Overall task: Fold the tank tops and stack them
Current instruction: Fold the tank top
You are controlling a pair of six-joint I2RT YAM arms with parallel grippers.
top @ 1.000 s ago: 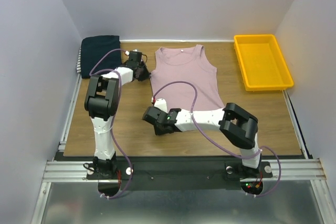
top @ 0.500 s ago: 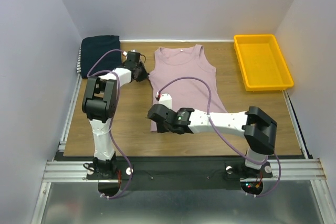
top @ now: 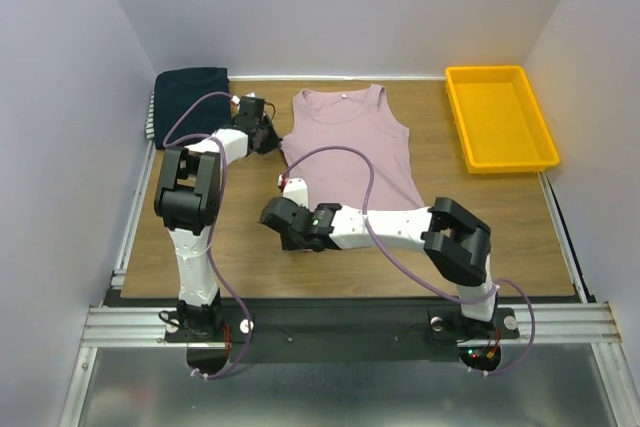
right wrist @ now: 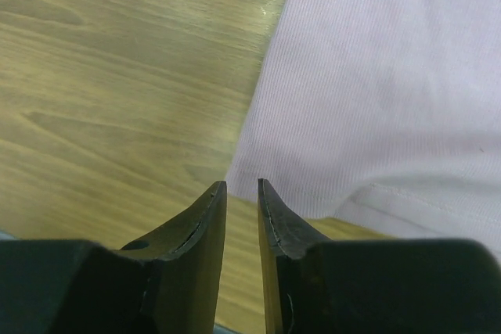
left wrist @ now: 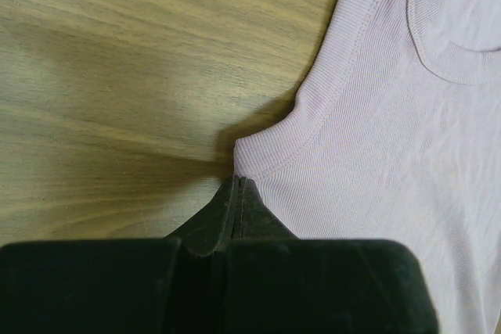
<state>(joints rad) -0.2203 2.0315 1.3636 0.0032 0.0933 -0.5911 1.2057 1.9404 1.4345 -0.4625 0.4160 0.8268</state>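
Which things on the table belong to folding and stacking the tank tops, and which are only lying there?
Belong to the job: pink tank top, spread flat; folded stack, navy on top.
Only lying there: yellow tray, with nothing in it.

A pale pink tank top (top: 350, 152) lies flat on the desk (top: 530, 247), neckline at the far side. The left end effector (top: 264, 134) sits at its left armhole edge, and the right end effector (top: 281, 219) is by its near-left hem corner. A navy-topped folded stack (top: 190, 97) fills the far-left corner, and a yellow tray (top: 500, 117) lies at far right.
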